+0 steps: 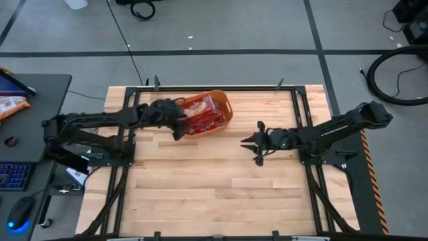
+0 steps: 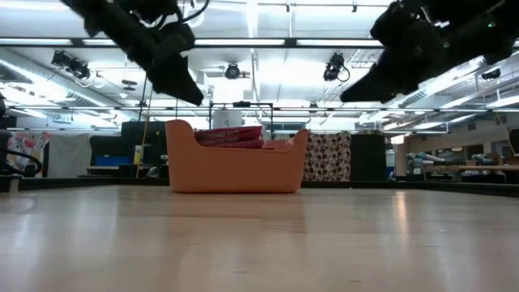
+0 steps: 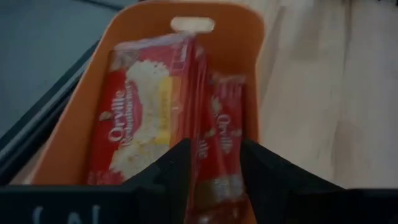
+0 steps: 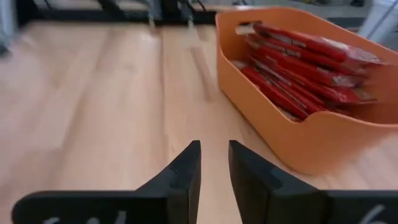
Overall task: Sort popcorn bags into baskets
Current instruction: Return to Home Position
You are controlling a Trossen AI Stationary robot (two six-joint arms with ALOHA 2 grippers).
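The orange basket (image 1: 229, 114) stands near the table's far edge, left of centre. It holds several red popcorn bags (image 1: 204, 112) lying in an overlapping pile. They poke above its rim in the low view (image 2: 231, 136). My left gripper (image 1: 179, 130) hovers over the basket's near-left corner, above the rim (image 2: 190, 93). It is open. In its wrist view one bag (image 3: 217, 124) shows between the fingers (image 3: 214, 149), with no bag hanging from them in the low view. My right gripper (image 1: 245, 142) is nearly closed in the air right of the basket (image 4: 214, 149).
Bare wood lies in front of and to the right of the basket (image 4: 311, 137). Dark frame rails run along the table's left, right and far edges. A desk off the table's left holds a keyboard, a mouse and an orange-red packet (image 1: 10, 104).
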